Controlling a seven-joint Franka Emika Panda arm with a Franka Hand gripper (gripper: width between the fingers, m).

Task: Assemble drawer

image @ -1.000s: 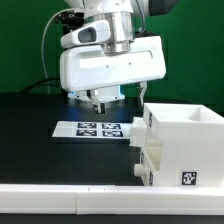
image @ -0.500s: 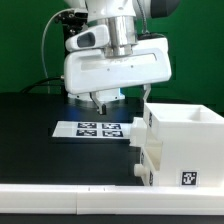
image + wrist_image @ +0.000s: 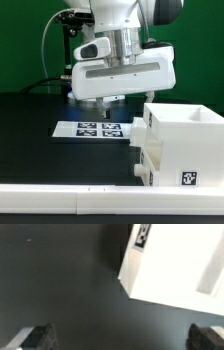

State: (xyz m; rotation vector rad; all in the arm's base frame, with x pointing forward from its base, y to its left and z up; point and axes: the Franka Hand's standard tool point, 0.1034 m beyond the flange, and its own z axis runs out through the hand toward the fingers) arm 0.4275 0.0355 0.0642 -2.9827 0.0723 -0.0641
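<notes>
The white drawer box (image 3: pixel 185 140) stands on the black table at the exterior view's right, with a tag on its front. Two knobbed trays sit in its left face, the upper tray (image 3: pixel 146 127) and the lower tray (image 3: pixel 147 165), with their knobs pointing left. My gripper (image 3: pixel 106 102) hangs open and empty above the table, left of the box and over the far edge of the marker board (image 3: pixel 98 128). In the wrist view the gripper (image 3: pixel 122 339) has its fingertips (image 3: pixel 35 336) wide apart over bare table, and a tagged corner of the box (image 3: pixel 175 269) shows.
A long white bar (image 3: pixel 60 190) runs along the table's front edge. A green wall and black cables stand behind the arm.
The arm has moved toward the exterior view's right and a little downward, nearer the drawer box. The gripper stays open and empty.
</notes>
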